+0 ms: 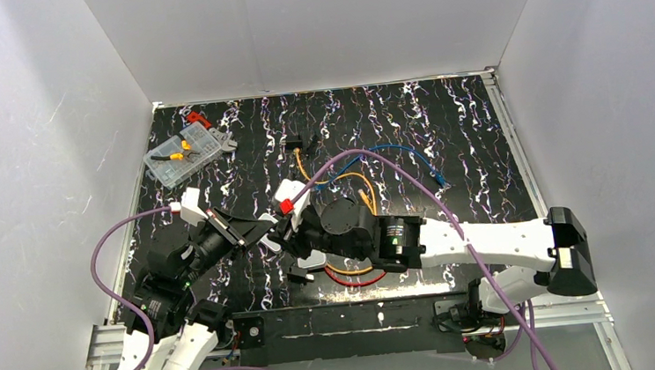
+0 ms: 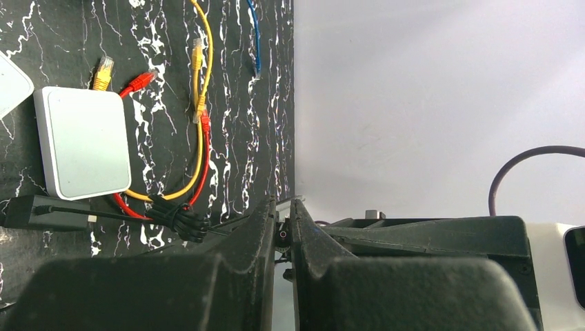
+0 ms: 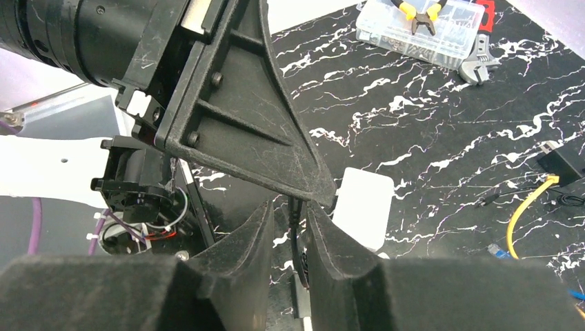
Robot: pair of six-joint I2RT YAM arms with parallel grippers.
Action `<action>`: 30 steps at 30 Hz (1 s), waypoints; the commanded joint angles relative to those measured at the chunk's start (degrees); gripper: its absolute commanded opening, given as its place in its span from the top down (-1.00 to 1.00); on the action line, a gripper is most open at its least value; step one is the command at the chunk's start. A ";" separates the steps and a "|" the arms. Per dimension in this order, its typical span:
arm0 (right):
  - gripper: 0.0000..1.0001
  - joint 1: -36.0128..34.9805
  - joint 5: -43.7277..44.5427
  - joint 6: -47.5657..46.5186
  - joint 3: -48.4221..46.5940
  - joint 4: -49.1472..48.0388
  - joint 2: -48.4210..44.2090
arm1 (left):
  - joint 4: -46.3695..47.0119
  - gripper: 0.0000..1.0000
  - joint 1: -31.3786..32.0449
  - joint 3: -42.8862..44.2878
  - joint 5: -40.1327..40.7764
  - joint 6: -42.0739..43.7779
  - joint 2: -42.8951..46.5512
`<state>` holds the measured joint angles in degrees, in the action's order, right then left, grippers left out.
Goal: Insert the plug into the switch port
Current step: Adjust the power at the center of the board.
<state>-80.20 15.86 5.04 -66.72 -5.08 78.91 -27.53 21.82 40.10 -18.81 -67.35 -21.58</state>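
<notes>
**Status: insertion not yet performed.**

1. Near edge. The switch box point(image 2: 83, 141), a pale flat unit with rounded corners, lies flat on the table point(image 1: 443, 123), partly under the right arm. The port is in one edge of this box, but the socket itself is too small to make out. A yellow plug point(image 2: 102, 72) sits against one short edge. A red plug point(image 2: 141, 79) lies just beside the adjacent corner. Whether either is seated cannot be told. A black adapter point(image 2: 41, 214) lies just beside the opposite end.

2. Grippers. Both meet tip to tip above the table, near the box.
   - The left gripper point(image 2: 283, 207) has its jaws pressed together on a small dark part, judged to be the plug point(image 2: 281, 234). A thin black lead point(image 3: 298, 248) trails down from it.
   - The right gripper point(image 3: 290, 210) has its fingers narrowly apart, astride that lead. Whether they bear on it cannot be told.

3. Far field. A loose blue cable point(image 1: 428, 166) lies well apart to the right. A clear parts box point(image 1: 185, 155) sits near the far left corner.

4. Progress (judgement). The plug is in hand but clear of the box. Aligning it with the port and pressing it home remain.
</notes>
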 commanded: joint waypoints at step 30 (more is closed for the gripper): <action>0.58 1.81 -3.02 3.58 -3.42 -2.59 2.03 | 1.94 1.00 0.06 -0.38 -3.10 0.24 -0.97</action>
<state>-78.70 13.43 8.23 -67.07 -3.55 80.73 -26.98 21.82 40.10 -19.07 -67.11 -21.74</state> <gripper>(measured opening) 0.223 0.065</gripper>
